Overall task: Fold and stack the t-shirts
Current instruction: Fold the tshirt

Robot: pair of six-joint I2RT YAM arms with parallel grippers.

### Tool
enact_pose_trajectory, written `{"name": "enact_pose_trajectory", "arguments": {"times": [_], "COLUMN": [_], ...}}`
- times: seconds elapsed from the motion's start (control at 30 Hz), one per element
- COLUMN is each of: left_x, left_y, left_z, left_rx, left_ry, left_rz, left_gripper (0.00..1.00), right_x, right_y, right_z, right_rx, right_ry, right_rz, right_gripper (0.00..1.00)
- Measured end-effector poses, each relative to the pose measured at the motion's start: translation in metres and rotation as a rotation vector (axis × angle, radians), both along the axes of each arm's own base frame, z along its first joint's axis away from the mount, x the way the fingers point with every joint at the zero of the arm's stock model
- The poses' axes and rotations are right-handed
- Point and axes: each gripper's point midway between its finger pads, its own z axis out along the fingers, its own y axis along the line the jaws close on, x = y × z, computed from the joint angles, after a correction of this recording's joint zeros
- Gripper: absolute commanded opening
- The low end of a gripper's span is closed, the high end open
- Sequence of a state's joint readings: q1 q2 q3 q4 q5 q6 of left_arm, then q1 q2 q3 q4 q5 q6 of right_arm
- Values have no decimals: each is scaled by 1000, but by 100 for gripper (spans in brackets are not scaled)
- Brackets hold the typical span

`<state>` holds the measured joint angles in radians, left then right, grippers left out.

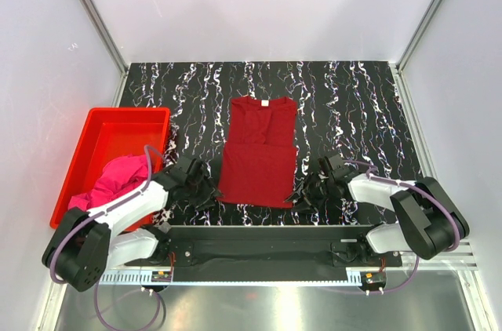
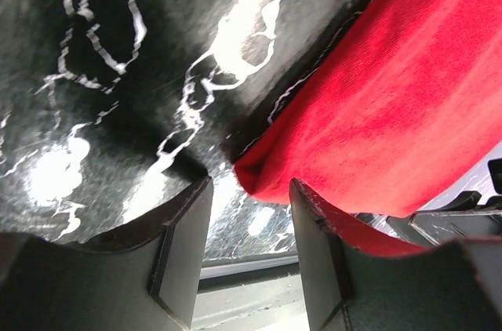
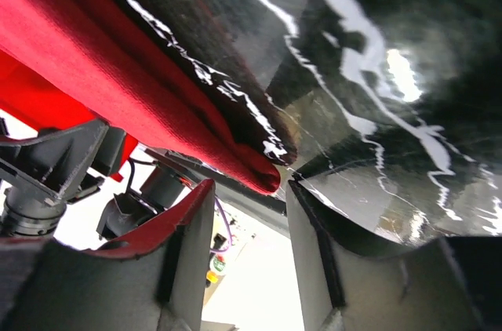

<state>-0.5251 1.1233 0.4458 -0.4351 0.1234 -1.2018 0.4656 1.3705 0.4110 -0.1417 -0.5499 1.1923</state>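
The dark red shirt (image 1: 257,154) lies flat on the table (image 1: 353,103), its long side pointing away from the arms. The left claw (image 1: 208,192) is at its near left corner and the right claw (image 1: 304,192) at its near right corner. Both claws are apart (not pinching yet), with a cloth corner right at each gap. The pink shirt (image 1: 118,178) sits bunched in the red bin (image 1: 82,150), nearest the left arm
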Motion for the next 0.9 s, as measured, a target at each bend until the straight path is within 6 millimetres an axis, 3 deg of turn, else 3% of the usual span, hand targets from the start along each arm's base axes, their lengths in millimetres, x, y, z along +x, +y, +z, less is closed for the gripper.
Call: {"name": "enact_pose_trajectory", "arguments": {"times": [0.43,0.7,0.83,0.87,0.9], "left_x": [8,10,12,13,14], "left_y": [-12,-13,-14,-15,-15], "left_z": [-3,-6,-8,-8,-7], "left_rx": [-36,-33,-33,-31,-31], "left_ry": [16,15,9,3,-5], "left_rz": [-3,-12,-22,-29,-38], "left_gripper": [43,24,0,0,0], "right_x": [1,11,11,11,11], "right_y": [-1,5,3,2,1], "right_z": [-2,-4,-6,-7,-9], "right_rx": [-13,-20,-38,-43,-51], "right_ry": [16,18,6,1,-9], "right_rz": [-27,-8,0,4,11], "right_gripper": [48,40,21,7,2]}}
